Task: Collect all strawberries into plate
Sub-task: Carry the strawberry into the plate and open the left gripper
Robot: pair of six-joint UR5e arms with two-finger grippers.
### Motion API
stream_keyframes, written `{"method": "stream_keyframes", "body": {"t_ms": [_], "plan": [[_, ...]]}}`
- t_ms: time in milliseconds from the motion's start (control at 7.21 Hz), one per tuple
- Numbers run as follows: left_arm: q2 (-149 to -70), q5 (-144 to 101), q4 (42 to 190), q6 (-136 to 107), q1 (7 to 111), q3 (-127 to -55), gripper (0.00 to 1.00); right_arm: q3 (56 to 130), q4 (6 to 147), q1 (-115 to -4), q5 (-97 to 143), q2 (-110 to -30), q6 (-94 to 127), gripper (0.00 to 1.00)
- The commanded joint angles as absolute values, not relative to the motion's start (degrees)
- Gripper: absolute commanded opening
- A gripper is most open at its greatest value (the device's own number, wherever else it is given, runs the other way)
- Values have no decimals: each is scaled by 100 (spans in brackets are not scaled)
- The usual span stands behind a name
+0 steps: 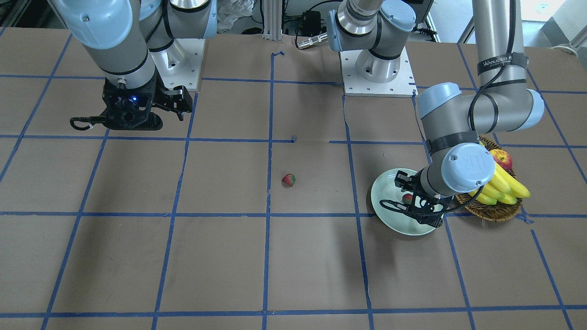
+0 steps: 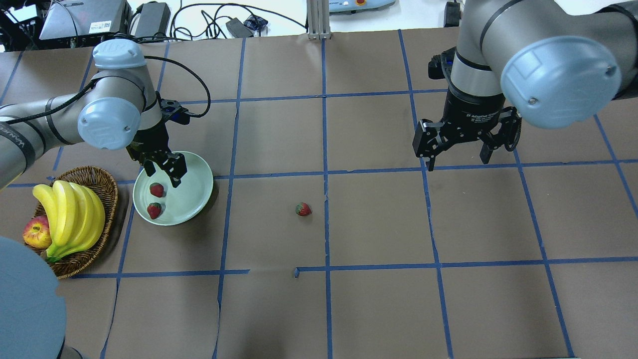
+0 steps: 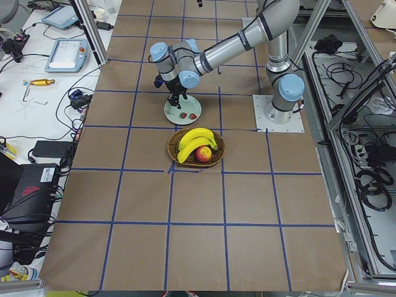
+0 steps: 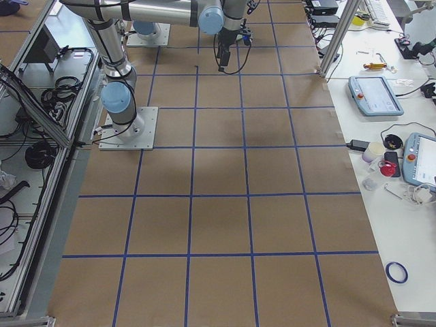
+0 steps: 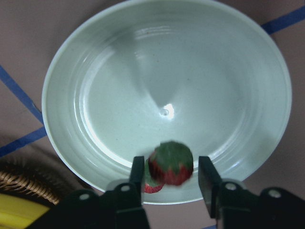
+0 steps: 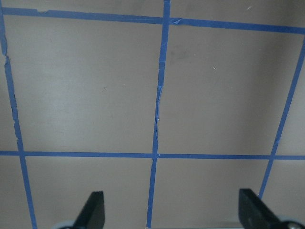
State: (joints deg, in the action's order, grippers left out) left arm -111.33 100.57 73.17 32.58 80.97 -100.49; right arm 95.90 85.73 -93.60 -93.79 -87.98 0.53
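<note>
The pale green plate (image 2: 193,195) lies left of centre, next to the basket. Two strawberries (image 2: 156,189) (image 2: 154,210) lie in it near its left rim. My left gripper (image 2: 164,175) hangs open just above them. In the left wrist view a strawberry (image 5: 170,163) sits between the fingers with a gap on each side, over the plate (image 5: 167,71); a second one peeks out behind it. A third strawberry (image 2: 303,209) lies on the table's middle (image 1: 288,179). My right gripper (image 2: 457,160) is open and empty, high at the far right.
A wicker basket (image 2: 97,180) with bananas (image 2: 70,212) and a red-yellow apple (image 2: 36,233) stands directly left of the plate. Blue tape lines grid the brown table. The right wrist view shows only bare table below the open fingers.
</note>
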Motion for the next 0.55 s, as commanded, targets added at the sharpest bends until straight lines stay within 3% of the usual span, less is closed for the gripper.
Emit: {"method": "stream_keyframes", "body": {"t_ms": [0, 416], "plan": [[-10917, 10020, 7312, 3086, 8374, -10011, 93, 9563, 8561, -9352, -9491, -8824, 9, 100], [-10793, 9398, 7304, 1595, 9463, -10002, 93, 9598, 8561, -9360, -9545, -8833, 96, 100]]}}
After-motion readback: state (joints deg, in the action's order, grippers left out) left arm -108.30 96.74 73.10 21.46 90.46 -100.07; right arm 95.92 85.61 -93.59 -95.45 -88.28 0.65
